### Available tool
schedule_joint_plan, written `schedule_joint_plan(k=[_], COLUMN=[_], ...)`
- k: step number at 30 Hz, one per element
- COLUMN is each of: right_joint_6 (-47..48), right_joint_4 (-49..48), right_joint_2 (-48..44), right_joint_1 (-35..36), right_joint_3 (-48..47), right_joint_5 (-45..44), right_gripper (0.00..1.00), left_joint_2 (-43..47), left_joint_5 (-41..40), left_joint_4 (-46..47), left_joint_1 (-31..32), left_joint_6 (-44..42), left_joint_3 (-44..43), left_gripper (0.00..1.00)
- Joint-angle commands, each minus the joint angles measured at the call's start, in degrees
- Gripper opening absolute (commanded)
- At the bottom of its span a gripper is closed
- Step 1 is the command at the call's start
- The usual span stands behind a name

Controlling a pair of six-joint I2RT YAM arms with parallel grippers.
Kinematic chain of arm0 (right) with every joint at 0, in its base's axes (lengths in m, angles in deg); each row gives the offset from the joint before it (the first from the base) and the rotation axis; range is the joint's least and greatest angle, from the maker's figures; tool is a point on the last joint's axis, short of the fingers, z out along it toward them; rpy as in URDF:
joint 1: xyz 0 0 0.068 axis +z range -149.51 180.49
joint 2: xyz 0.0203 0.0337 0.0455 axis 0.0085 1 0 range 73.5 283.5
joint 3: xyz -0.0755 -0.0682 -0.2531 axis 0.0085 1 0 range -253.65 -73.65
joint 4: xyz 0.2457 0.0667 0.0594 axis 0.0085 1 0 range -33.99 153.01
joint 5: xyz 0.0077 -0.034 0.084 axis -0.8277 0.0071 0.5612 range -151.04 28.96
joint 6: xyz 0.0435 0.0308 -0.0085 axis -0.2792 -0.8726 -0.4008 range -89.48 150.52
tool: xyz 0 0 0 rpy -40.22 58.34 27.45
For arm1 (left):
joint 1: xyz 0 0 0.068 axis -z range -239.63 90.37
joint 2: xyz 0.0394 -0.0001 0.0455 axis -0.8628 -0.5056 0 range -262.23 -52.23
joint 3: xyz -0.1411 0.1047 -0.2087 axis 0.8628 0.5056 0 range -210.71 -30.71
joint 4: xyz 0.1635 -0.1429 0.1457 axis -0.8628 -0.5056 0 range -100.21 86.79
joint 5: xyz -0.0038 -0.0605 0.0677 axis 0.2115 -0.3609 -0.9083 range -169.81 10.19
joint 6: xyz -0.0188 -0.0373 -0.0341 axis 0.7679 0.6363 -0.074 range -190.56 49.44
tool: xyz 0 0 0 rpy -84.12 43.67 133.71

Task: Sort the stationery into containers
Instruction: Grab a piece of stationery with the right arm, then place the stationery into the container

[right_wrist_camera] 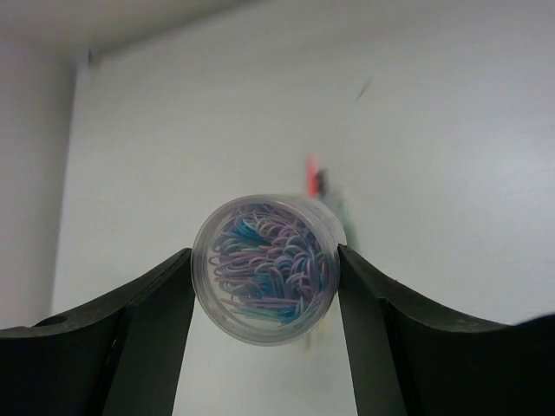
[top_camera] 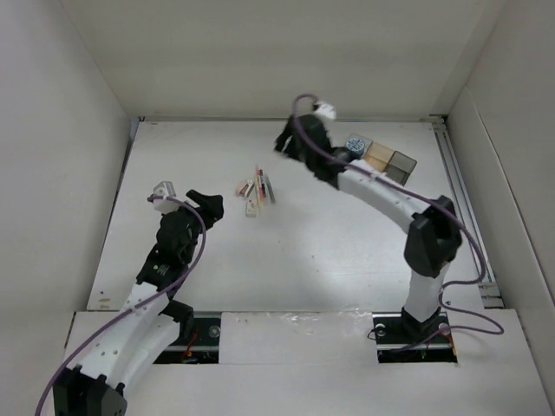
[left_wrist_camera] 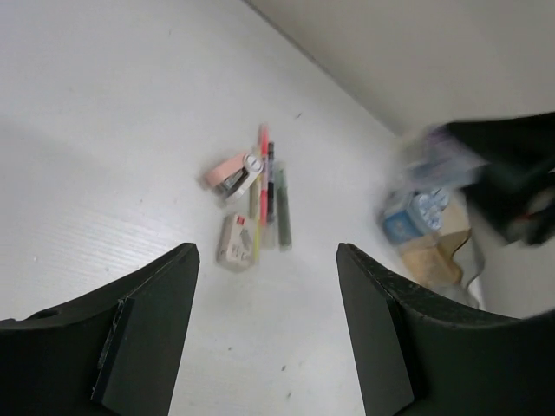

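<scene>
A round clear tub [right_wrist_camera: 264, 269] full of blue and purple paper clips sits between the fingers of my right gripper [right_wrist_camera: 264, 256], which is shut on its sides and holds it above the table. From above, that gripper [top_camera: 286, 143] hangs over the back middle, between the stationery pile [top_camera: 257, 194] and the containers [top_camera: 388, 161]. The pile holds red, pink and yellow sticks [left_wrist_camera: 264, 186], a slim grey stick [left_wrist_camera: 283, 212] and a pale clip box [left_wrist_camera: 236, 243]. A blue patterned disc [top_camera: 355, 142] lies in the pale blue compartment. My left gripper [left_wrist_camera: 267, 260] stands open and holds nothing, short of the pile.
White walls close in the table on three sides. A metal rail [top_camera: 460, 199] runs along the right edge beside the containers. The right arm [left_wrist_camera: 512, 173] shows blurred at the right of the left wrist view, above the containers [left_wrist_camera: 434, 251].
</scene>
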Motion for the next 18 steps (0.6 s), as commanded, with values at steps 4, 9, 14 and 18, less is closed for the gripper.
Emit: schedule_joint_plan(k=[4,9,14,18], right_joint_6=[-6.9,-8.3,-8.8,-7.5], right_joint_4=[-4.1,-4.8,-5.5,-5.5], right_joint_2=[-10.0,-10.0,-8.1,-6.2], right_joint_1=[-23.6,-33.8,-38.7,-38.7], right_joint_3=[12.7,15.2,15.2,14.0], right_joint_5=[-4.4,-2.2,1.2,2.1], right_gripper=[0.43,0.43,0.42,0.42], left_joint_2=[-10.3,-16.6,-20.0,-20.1], left_joint_5=[7.7,11.1,10.5,10.5], left_joint_4=[4.3,5.5,5.0,5.5], left_joint_1=[0.3,0.9,2.3,2.3], left_joint_6=[-4.0,-5.2,-5.7,-5.7], left_joint_3=[-4.0,-6.3,-7.0,-7.0], left_gripper=[0.62,0.62,0.62,0.62])
